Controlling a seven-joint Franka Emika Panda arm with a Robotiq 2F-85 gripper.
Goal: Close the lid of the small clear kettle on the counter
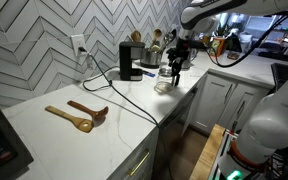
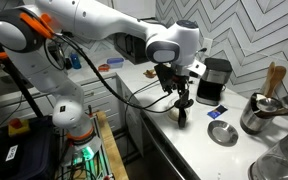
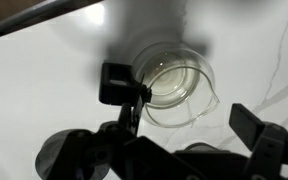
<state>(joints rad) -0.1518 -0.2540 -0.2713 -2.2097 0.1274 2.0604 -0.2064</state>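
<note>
On counter (image 1: 74, 135), right of black coffee machine (image 1: 131, 60), kettle (image 1: 166, 80) stands near front edge. Gripper (image 1: 176, 58) hangs directly above it, fingers spread wide, grasping nothing. Wrist view: glass mouth of kettle (image 3: 176, 85) uncovered, dark lid (image 3: 114, 83) tipped up at left of rim. Two wooden spoons (image 1: 76, 113) lie well left, nearer camera.

The white counter (image 1: 74, 146) carries two wooden spoons (image 1: 74, 120), a black coffee machine (image 1: 131, 60) and the clear kettle (image 1: 164, 83).
</note>
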